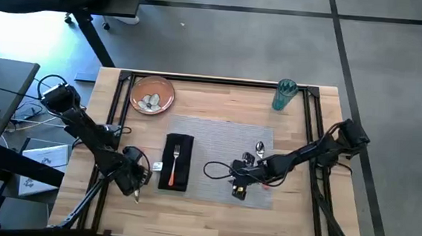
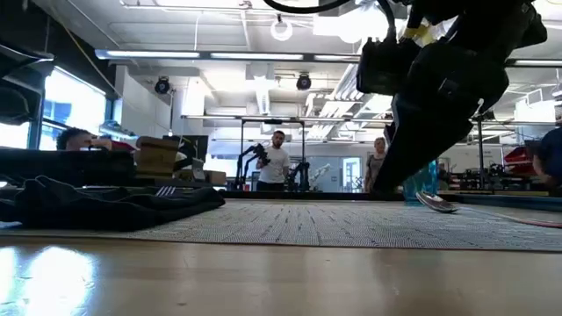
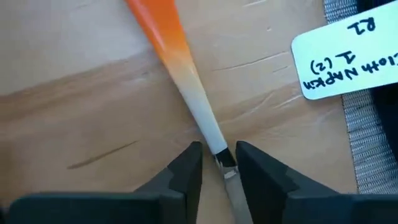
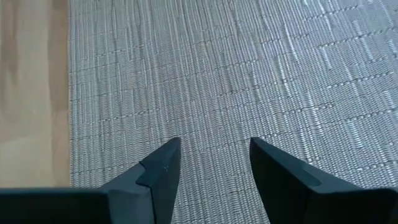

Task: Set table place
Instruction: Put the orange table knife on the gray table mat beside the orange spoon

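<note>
- Left claw (image 3: 217,163) sitting low over the bare wood of the surface (image 1: 219,104) at the near left, just left of the napkin (image 1: 177,162); fingers (image 3: 180,177) closing on a piece of orange-handled cutlery (image 3: 186,74) at the metal neck, with almost no gap left. Type of utensil: cannot tell.
- Cutlery handle lying on the wood beside a white paper label (image 3: 348,59) at the placemat edge.
- Right claw (image 4: 211,165) hovering over the near-right part of the grey woven placemat (image 1: 224,145); fingers (image 4: 283,177) spreading apart, holding nothing, only mat weave showing between them.
- Black napkin lying on the left end of the placemat, carrying a fork (image 1: 174,164) with an orange handle pointing to the near edge.
- Spoon (image 1: 259,147) resting on the placemat just beyond the right claw.
- Orange-brown plate (image 1: 151,94) standing at the far left of the surface, off the placemat.
- Teal cup (image 1: 284,95) standing upright at the far right, off the placemat.
</note>
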Available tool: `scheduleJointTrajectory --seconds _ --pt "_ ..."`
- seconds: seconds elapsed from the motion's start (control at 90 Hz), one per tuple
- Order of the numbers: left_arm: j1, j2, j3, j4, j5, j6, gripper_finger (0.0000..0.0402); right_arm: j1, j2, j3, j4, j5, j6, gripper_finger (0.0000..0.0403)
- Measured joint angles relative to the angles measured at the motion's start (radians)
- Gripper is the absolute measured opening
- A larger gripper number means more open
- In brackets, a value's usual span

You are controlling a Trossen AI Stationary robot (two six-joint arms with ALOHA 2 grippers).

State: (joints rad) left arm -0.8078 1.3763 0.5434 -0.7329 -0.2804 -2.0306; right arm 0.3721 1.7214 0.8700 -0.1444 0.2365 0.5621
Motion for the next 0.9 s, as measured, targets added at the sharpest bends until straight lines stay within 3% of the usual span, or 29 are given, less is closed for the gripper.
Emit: scheduleJointTrajectory --seconds 0.2,0.289,0.544,0.767,0.9 --pt "0.002 0.003 -0.002 0.007 -0.017 0.05 0.0011 0.0 0.0 0.0 0.0 0.0 -0.002 0.0171" --pt "0.002 0.004 -0.002 0.009 -0.022 0.048 0.0006 0.0 0.0 0.0 0.0 0.0 -0.002 0.0171" --pt "0.003 0.004 -0.002 0.007 -0.024 0.069 0.004 0.0 0.0 0.0 0.0 0.0 -0.005 0.0171" --pt "0.003 -0.006 0.005 -0.006 -0.026 0.085 0.0094 0.0 0.0 0.0 0.0 0.0 -0.004 0.0171" --pt "0.003 0.005 0.009 -0.006 -0.079 0.073 0.0109 0.0 0.0 0.0 0.0 0.0 -0.019 0.0171"
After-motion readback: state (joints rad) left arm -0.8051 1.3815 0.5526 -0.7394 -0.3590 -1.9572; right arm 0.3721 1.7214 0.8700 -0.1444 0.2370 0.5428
